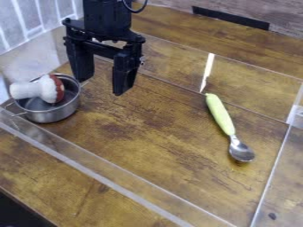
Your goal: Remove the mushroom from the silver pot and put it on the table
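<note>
The claw (104, 84) hangs over the counter (148, 146) with its fingers spread and nothing between them, to one side of the silver pot (50, 106). The toy mushroom (42, 89) lies tilted inside that pot, its thick white stem reaching up over the rim and its red-brown cap lower, against the inner wall. It will probably handle as a light, fairly firm piece, smooth enough to roll if caught off-centre; the stem looks the surer hold, squeezed gently across its thickness. A straight lift should come first, since the rim and the side handle could snag the cap or drag the pot along. Bare planks stretch between the pot and the green-handled spoon (221, 117), giving ample room to set it down.
</note>
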Tool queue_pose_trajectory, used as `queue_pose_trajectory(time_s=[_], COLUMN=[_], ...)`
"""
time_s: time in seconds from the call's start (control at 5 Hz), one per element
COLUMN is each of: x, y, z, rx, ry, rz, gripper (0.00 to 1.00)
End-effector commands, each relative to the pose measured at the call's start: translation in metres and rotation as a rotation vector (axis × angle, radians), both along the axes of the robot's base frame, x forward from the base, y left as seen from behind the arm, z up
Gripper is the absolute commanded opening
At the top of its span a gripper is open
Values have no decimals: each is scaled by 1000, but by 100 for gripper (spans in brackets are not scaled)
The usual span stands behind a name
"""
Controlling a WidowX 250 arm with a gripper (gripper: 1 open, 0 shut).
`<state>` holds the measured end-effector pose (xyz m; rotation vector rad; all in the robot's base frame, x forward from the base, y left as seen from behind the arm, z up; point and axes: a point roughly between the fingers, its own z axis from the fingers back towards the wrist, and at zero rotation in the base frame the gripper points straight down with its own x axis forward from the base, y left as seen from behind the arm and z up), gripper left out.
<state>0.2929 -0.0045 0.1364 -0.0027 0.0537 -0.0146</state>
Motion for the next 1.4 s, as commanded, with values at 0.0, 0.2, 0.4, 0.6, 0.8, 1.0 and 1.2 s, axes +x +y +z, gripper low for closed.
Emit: queue_pose_trajectory(time_s=[0.0,0.2,0.4,0.6,0.8,1.0,1.2], x=[-8,-14,-24,-28,-7,13,24], y=[1,27,70,109,117,120,131], z=[-7,-5,-6,-6,-14,-22,-40], rx=[1,6,8,7,-9,-19,-25], ry=[27,9,-28,-49,-59,-66,-72], rz=[26,118,178,239,208,160,157], gripper=[100,100,100,100,100,100,100])
